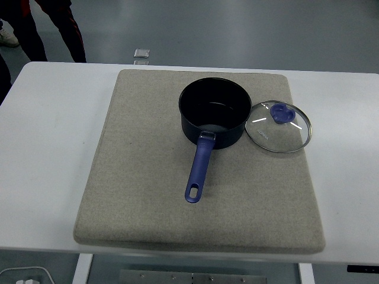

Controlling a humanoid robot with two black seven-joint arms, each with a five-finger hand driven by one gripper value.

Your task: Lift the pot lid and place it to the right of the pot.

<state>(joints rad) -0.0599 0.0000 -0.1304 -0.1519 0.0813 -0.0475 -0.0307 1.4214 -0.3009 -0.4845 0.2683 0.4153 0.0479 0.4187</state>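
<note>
A dark blue pot [215, 113] stands uncovered near the middle of the grey mat [136, 177], its blue handle [199, 168] pointing toward the table's near edge. The glass lid [279, 126] with a blue knob [282, 113] lies flat on the mat just right of the pot, its rim touching or nearly touching the pot's side. Neither robot hand shows in the head view.
The mat covers most of the white table [47, 148]. A person's legs [44, 26] stand beyond the table's far left corner. A small grey object [141, 53] lies on the floor behind the table.
</note>
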